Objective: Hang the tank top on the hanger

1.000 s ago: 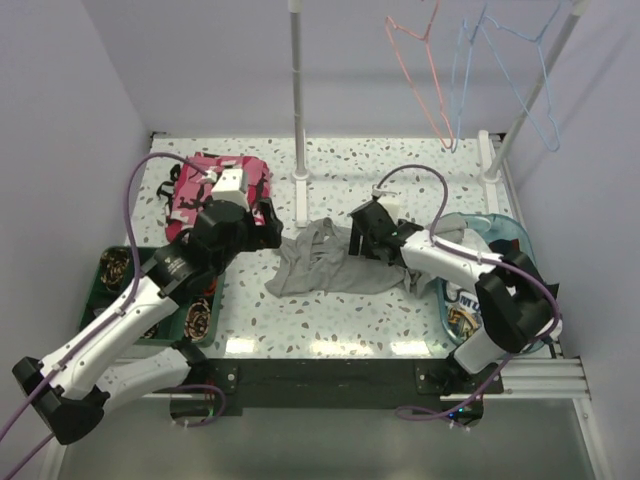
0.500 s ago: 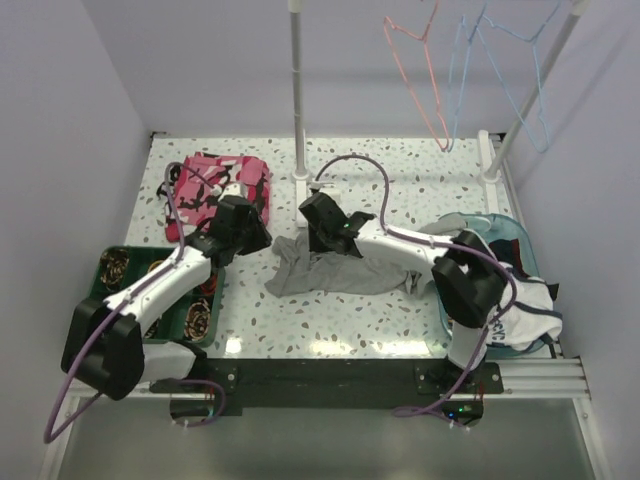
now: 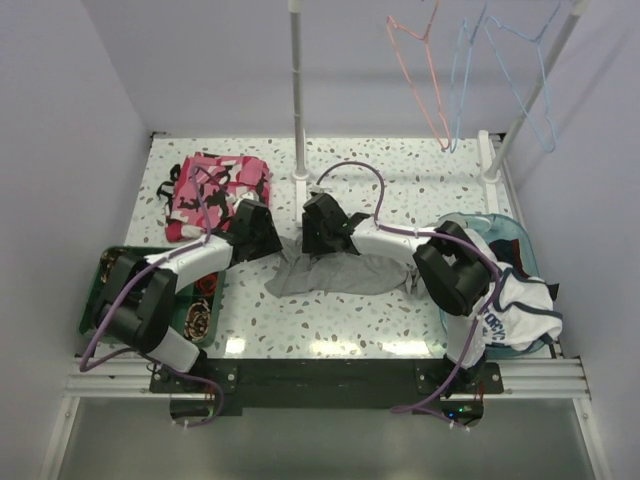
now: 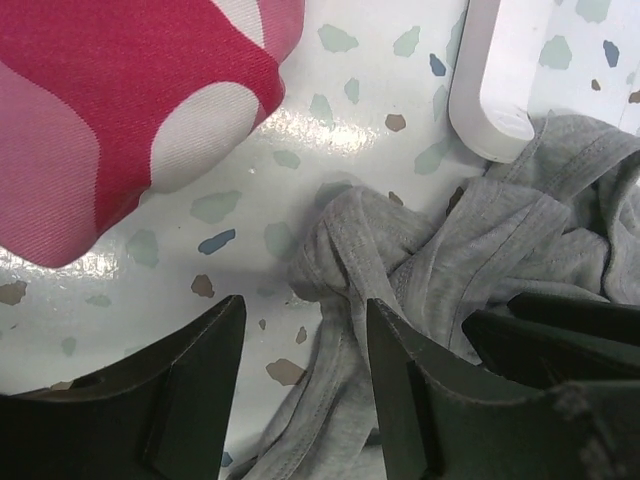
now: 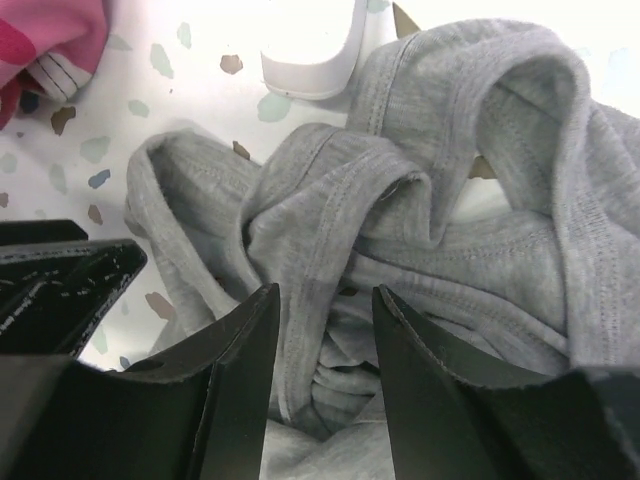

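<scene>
The grey tank top (image 3: 335, 272) lies crumpled on the speckled table in the middle. My left gripper (image 3: 268, 240) is at its upper left end, open. In the left wrist view (image 4: 305, 340) the jaws stand on either side of a grey strap (image 4: 340, 300). My right gripper (image 3: 312, 240) is just right of it, open. In the right wrist view (image 5: 325, 320) a fold of the tank top (image 5: 320, 220) lies between its jaws. The pink-red hanger (image 3: 420, 75) hangs from the rail at the back right, far from both grippers.
A pink patterned garment (image 3: 215, 190) lies back left. The rack pole (image 3: 296, 90) stands on a white foot (image 4: 500, 70) beside the tank top. Light blue hangers (image 3: 530, 80) hang by the pink one. A green tray (image 3: 110, 265) is left, a blue basket (image 3: 515, 235) with a white garment right.
Both grippers have moved in to the tank top's upper left end. The right one came left from the middle of the garment. The left one came lower and to the right.
</scene>
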Action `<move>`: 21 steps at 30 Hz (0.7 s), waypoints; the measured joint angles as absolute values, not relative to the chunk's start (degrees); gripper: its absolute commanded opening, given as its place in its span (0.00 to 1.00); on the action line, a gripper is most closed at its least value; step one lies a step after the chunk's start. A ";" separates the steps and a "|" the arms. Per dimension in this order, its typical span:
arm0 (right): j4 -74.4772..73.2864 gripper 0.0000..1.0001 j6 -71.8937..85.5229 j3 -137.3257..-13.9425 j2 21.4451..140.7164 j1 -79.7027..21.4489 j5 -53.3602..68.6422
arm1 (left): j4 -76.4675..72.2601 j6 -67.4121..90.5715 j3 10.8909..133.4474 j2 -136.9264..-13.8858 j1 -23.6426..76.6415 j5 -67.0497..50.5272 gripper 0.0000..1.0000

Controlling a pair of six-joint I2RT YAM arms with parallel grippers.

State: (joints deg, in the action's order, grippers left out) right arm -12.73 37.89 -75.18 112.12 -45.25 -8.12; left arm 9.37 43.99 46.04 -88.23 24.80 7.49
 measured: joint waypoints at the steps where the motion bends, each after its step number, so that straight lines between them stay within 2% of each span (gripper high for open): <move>1: -12.34 0.44 38.00 -74.85 112.12 -45.32 -7.92 | 8.97 44.03 46.04 -88.44 24.80 7.55 0.56; 4: -12.25 0.44 38.37 -74.26 112.14 -45.36 -7.62 | 7.05 44.23 46.04 -89.21 24.82 7.66 0.52; 8: -11.62 0.43 38.72 -74.19 112.14 -45.36 -6.87 | 5.26 44.45 46.02 -91.13 24.82 7.62 0.42; 13: -10.87 0.43 39.00 -74.24 112.66 -45.39 -6.09 | 4.10 44.56 45.76 -91.94 24.82 7.18 0.36; 16: -11.07 0.42 39.03 -74.72 113.73 -45.50 -5.93 | 3.81 44.60 45.60 -91.94 24.82 6.98 0.25; 17: -11.20 0.42 39.05 -75.24 114.37 -45.54 -5.93 | 3.79 44.60 45.54 -91.94 24.82 6.94 0.18; 19: -11.22 0.42 39.07 -76.01 115.15 -45.58 -5.93 | 3.75 44.88 45.43 -91.94 24.82 6.81 0.08; 20: -11.16 0.41 39.13 -76.16 115.18 -45.63 -5.93 | 3.73 44.91 45.39 -91.94 24.82 6.74 0.00; 21: -11.16 0.35 39.24 -76.16 115.18 -45.65 -5.96 | 3.73 44.97 45.32 -91.92 24.82 6.74 0.00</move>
